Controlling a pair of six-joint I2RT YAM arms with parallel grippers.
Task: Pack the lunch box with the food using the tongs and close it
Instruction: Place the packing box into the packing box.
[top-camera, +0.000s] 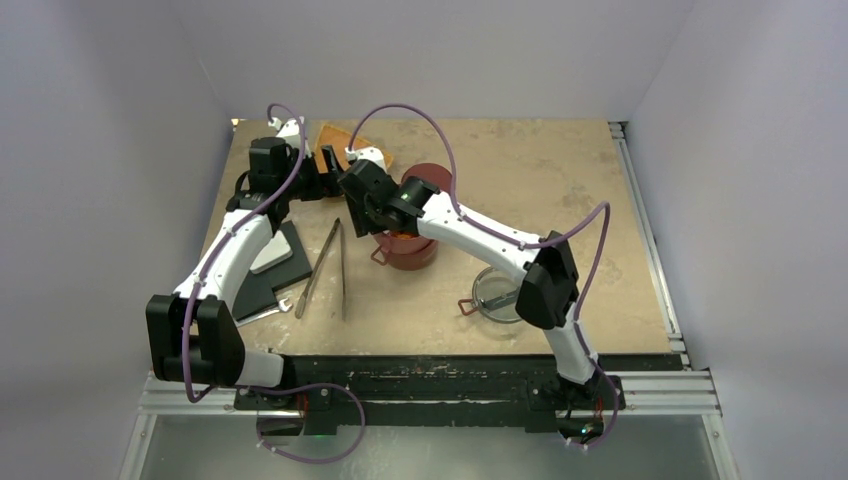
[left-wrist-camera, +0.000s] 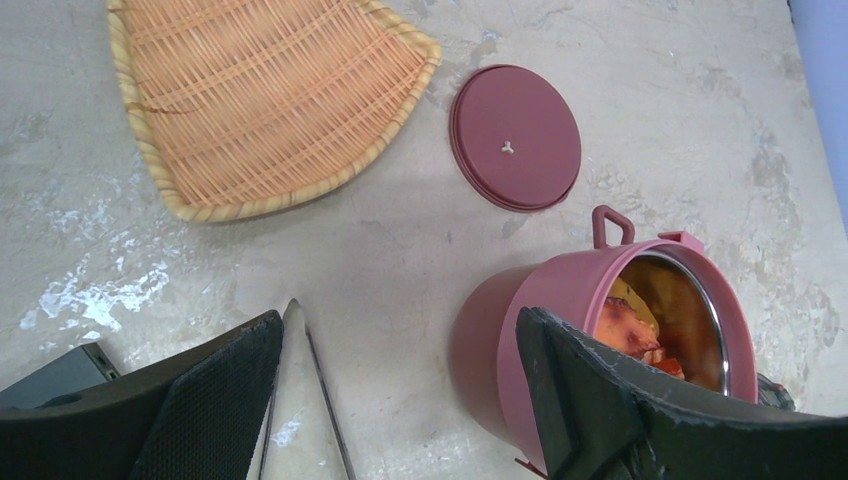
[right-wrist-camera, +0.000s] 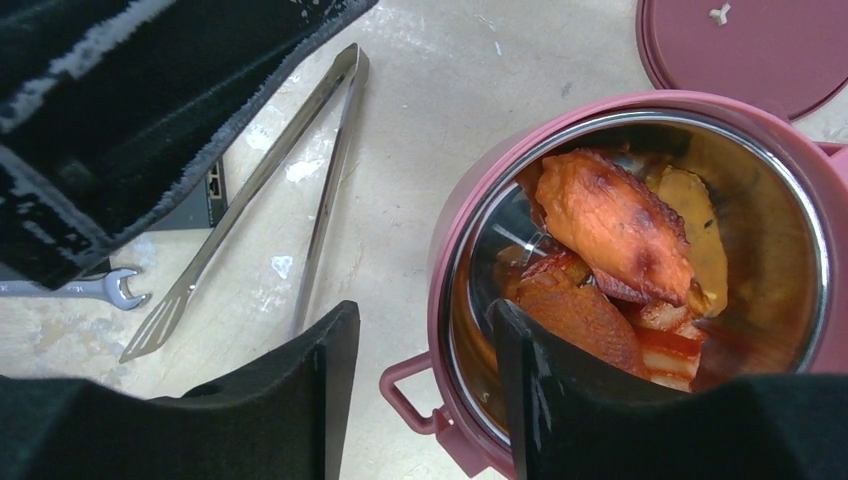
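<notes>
The lunch box (right-wrist-camera: 470, 240) is a round dark-red bowl with a steel lining, standing open mid-table (top-camera: 412, 252). The food (right-wrist-camera: 615, 225), orange and brown pieces, lies inside it. My right gripper (right-wrist-camera: 425, 335) is open and hovers above the bowl's left rim; neither finger is inside the bowl. The tongs (right-wrist-camera: 265, 190) lie loose on the table to the left of the bowl (top-camera: 325, 268). My left gripper (left-wrist-camera: 400, 345) is open and empty, hovering behind the tongs, by the woven tray.
A flat dark-red disc lid (left-wrist-camera: 515, 135) lies behind the bowl. An orange woven tray (left-wrist-camera: 260, 100) sits at the far left. A smoky clear lid (top-camera: 497, 292) rests near the right arm. A small wrench (right-wrist-camera: 100, 290) and a black pad (top-camera: 262, 280) lie at the left.
</notes>
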